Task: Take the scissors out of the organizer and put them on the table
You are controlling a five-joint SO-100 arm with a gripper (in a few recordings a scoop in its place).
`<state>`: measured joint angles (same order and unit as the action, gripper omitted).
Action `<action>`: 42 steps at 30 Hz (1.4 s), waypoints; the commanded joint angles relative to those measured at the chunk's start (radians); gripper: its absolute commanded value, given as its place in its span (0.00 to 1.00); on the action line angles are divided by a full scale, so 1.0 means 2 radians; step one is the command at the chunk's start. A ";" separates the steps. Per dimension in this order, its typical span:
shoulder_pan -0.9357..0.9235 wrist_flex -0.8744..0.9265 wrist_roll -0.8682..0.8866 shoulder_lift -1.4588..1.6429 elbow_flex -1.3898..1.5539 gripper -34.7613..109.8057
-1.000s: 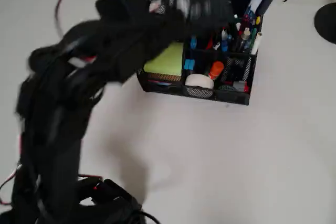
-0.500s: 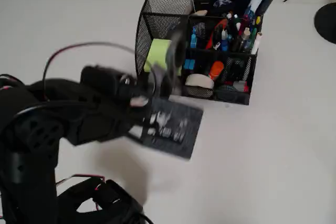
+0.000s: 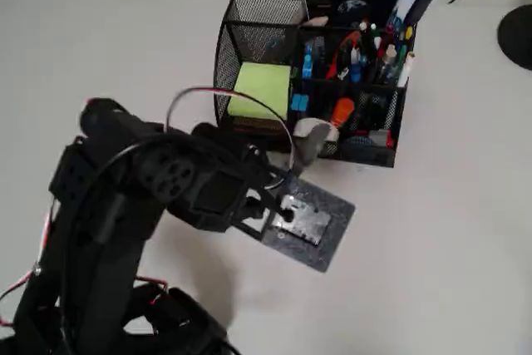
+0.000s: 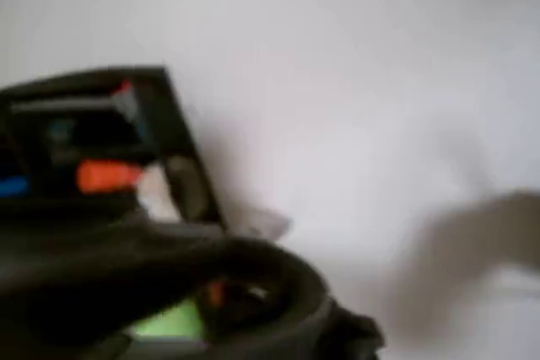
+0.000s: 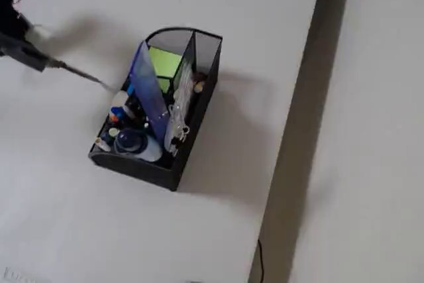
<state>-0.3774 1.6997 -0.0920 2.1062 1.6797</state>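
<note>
I am holding the scissors (image 5: pixel 76 72) clamped in the fingers (image 3: pixel 274 195), blades pointing straight ahead of them toward the organizer (image 3: pixel 249 22), over the counter (image 3: pixel 432 247).

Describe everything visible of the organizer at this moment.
The organizer is a black wire-mesh caddy with one curved side and several compartments. It stands upright on the white table. It holds lime-green sticky notes, a white tape roll and upright pens. The scissors, held in the hand, point at it from outside; whether they touch cannot be told.
</note>
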 commanded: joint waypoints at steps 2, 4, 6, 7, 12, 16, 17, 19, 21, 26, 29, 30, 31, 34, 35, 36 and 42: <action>-0.006 -0.058 -0.012 -0.094 0.069 0.24; -0.013 -0.077 -0.021 -0.139 0.072 0.24; -0.019 -0.097 -0.035 -0.190 0.072 0.24; -0.023 -0.109 -0.041 -0.216 0.071 0.24; -0.039 -0.170 -0.077 -0.308 0.057 0.24; -0.043 -0.173 -0.095 -0.355 0.025 0.24; -0.044 -0.169 -0.097 -0.358 0.021 0.24; -0.045 -0.166 -0.100 -0.354 0.021 0.24; -0.045 -0.167 -0.105 -0.344 0.021 0.24; -0.049 -0.166 -0.126 -0.336 0.021 0.24; -0.061 -0.160 -0.136 -0.340 0.021 0.24; -0.064 -0.158 -0.140 -0.341 0.021 0.24; -0.065 -0.158 -0.144 -0.341 0.022 0.24; -0.062 -0.163 -0.154 -0.340 0.021 0.28; -0.058 -0.162 -0.156 -0.336 0.021 0.29; -0.051 -0.164 -0.159 -0.329 0.022 0.30; 0.009 -0.164 -0.124 -0.220 0.028 0.28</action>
<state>-0.4264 1.3714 -0.3881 1.4603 1.7748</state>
